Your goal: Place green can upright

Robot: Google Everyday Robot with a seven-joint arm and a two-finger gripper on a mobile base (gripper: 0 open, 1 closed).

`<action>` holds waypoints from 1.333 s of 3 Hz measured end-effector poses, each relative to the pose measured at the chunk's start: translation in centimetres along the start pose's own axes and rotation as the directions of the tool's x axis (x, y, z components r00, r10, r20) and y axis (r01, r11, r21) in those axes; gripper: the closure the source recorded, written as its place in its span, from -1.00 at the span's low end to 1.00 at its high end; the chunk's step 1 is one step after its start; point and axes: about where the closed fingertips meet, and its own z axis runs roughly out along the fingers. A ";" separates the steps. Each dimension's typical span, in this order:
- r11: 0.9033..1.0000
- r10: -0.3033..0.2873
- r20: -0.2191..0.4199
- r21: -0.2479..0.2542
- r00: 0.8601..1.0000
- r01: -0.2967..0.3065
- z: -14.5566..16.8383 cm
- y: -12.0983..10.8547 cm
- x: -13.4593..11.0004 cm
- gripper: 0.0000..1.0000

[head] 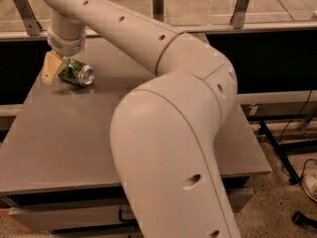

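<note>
The green can (77, 74) lies on its side near the far left corner of the grey table (59, 138), with its silver top facing right and toward me. My gripper (55, 69) hangs from the wrist (66, 40) and is down at the can's left end, touching or almost touching it. The can's left end is partly hidden by the gripper.
My arm's large elbow and forearm (168, 133) cover the middle and right of the table and hide whatever lies there. A rail with metal posts (241, 4) runs behind the table. A drawer front (64, 217) sits below the table edge. Cables (297, 133) lie on the floor at right.
</note>
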 end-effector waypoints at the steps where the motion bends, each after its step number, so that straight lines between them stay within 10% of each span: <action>1: 0.999 0.042 -0.072 -0.007 0.996 -0.043 1.4 0.5 0.4 -0.16; 2: 0.998 0.062 -0.070 0.008 0.996 -0.062 0.7 0.3 0.5 0.30; 4: 0.997 0.012 0.168 0.071 0.986 -0.024 -7.7 -0.3 1.1 1.00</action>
